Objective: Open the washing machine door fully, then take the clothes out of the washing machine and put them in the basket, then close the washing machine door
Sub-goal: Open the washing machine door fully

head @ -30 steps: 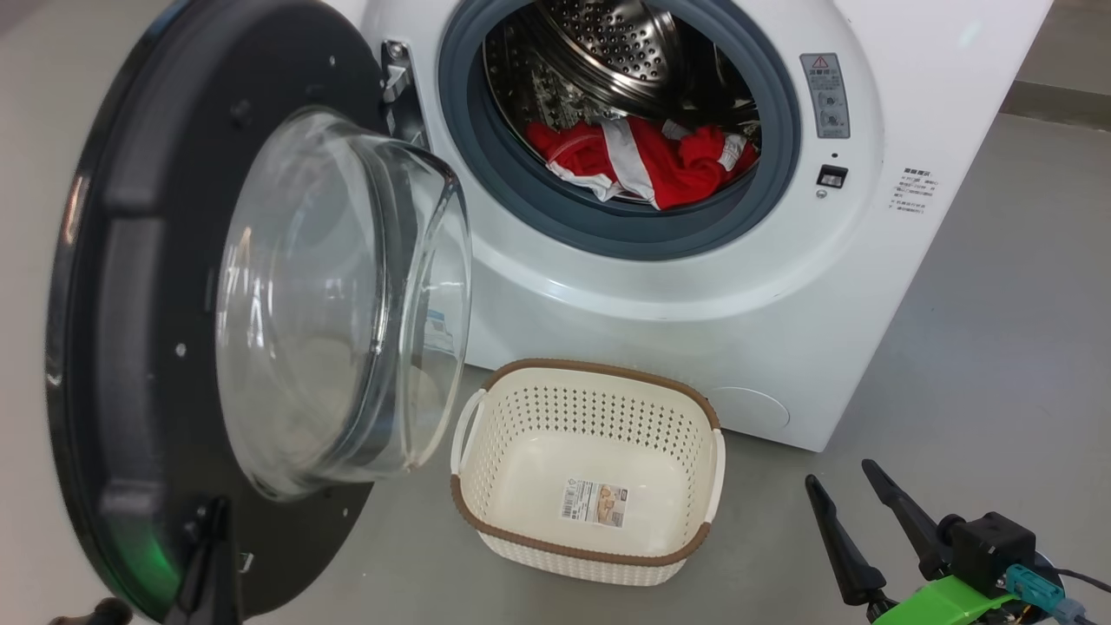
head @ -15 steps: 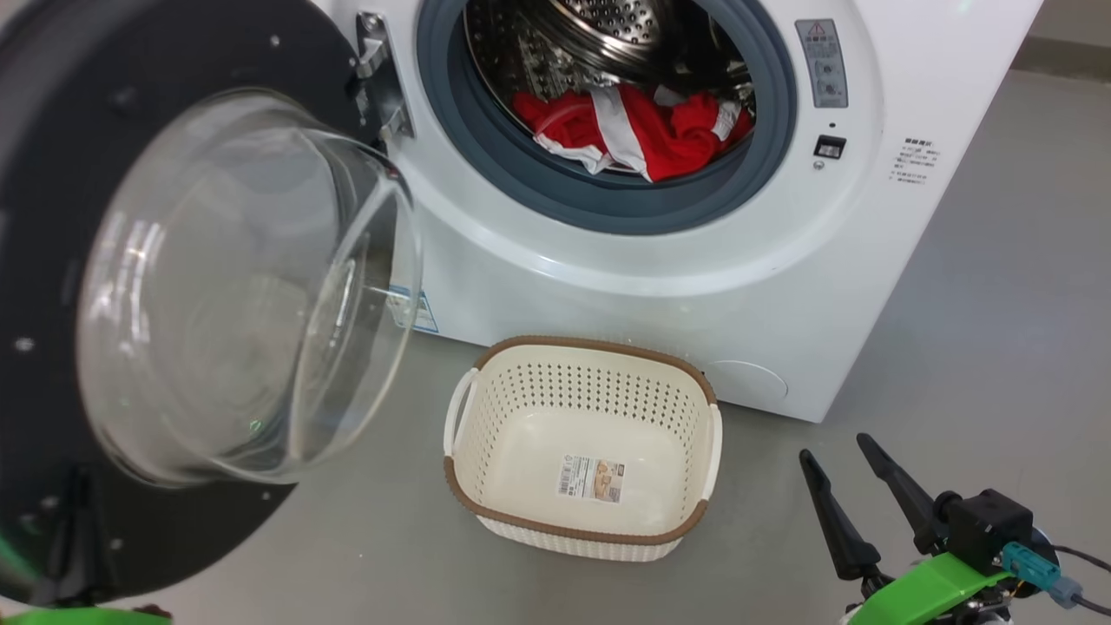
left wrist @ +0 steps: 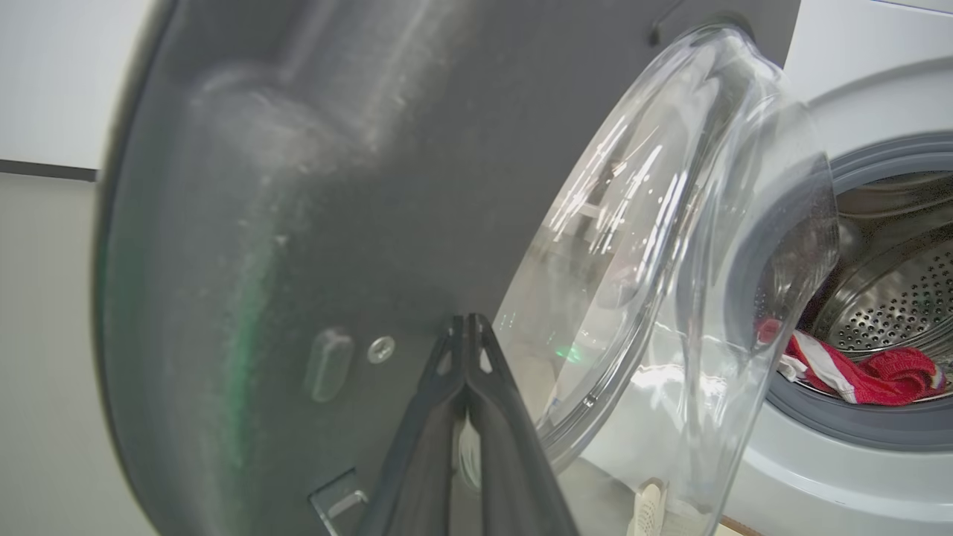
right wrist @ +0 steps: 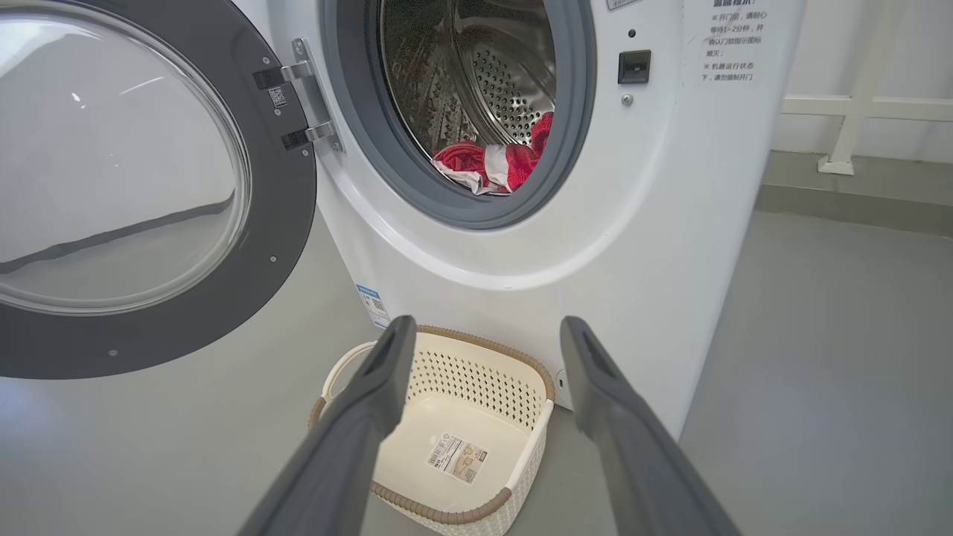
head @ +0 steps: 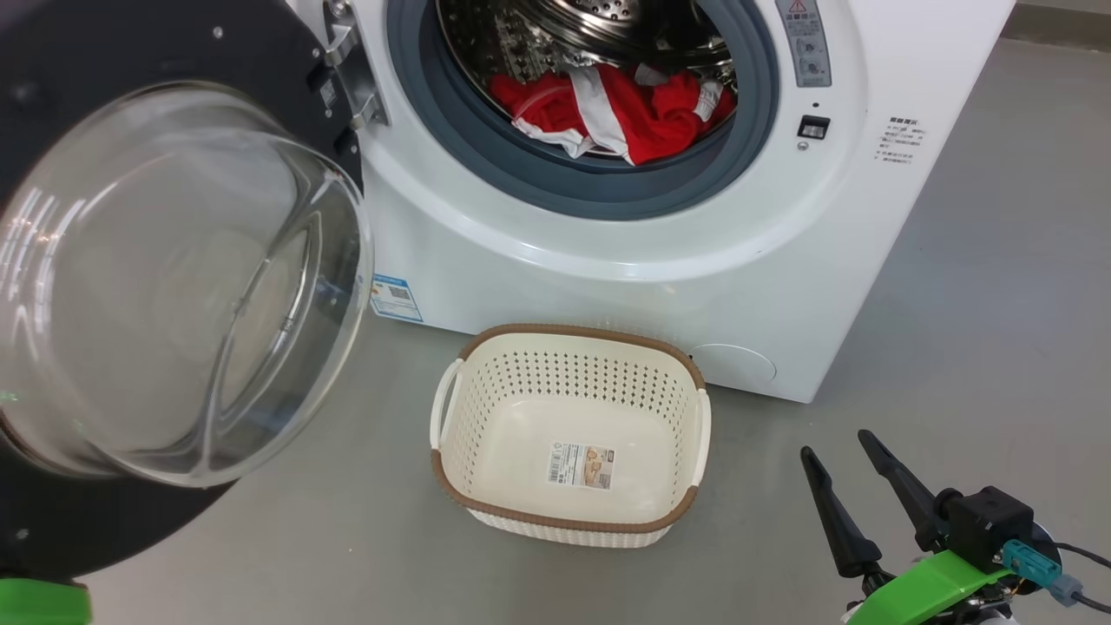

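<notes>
**While the door hangs wide, the clothes sit in the drum**

As you look down from the head view, the door (head: 174, 278) stands swung out to the left of the washer (head: 608, 286). It hangs on the hinge (head: 347, 69) at the opening's left edge, with its glass bowl bulging toward you. The clothes (head: 642, 117) are inside the washer, a red and white heap at the bottom front of the drum (head: 608, 17), resting right against the grey ring (head: 555, 187).

The basket (head: 564, 382) sits upright on the floor (head: 955, 304) just in front of the washer, below the opening. Its bare bottom shows a paper label (head: 580, 466). A small blue label (head: 395, 298) is on the washer's lower left corner, near the basket's back left.

Your left claw (left wrist: 467, 320) is pinched shut, both fingers pressed together with nothing between them. Its tip is up at the door's dark inner face, just beside the edge of the glass bowl. I honestly can't tell if it's touching.

Your right claw (head: 836, 443) is spread wide and holding nothing. It hovers low on the right over the floor, apart from the washer, with the basket off to its left. From the right wrist view, the basket sits between the two fingers, lower down and farther off.
</notes>
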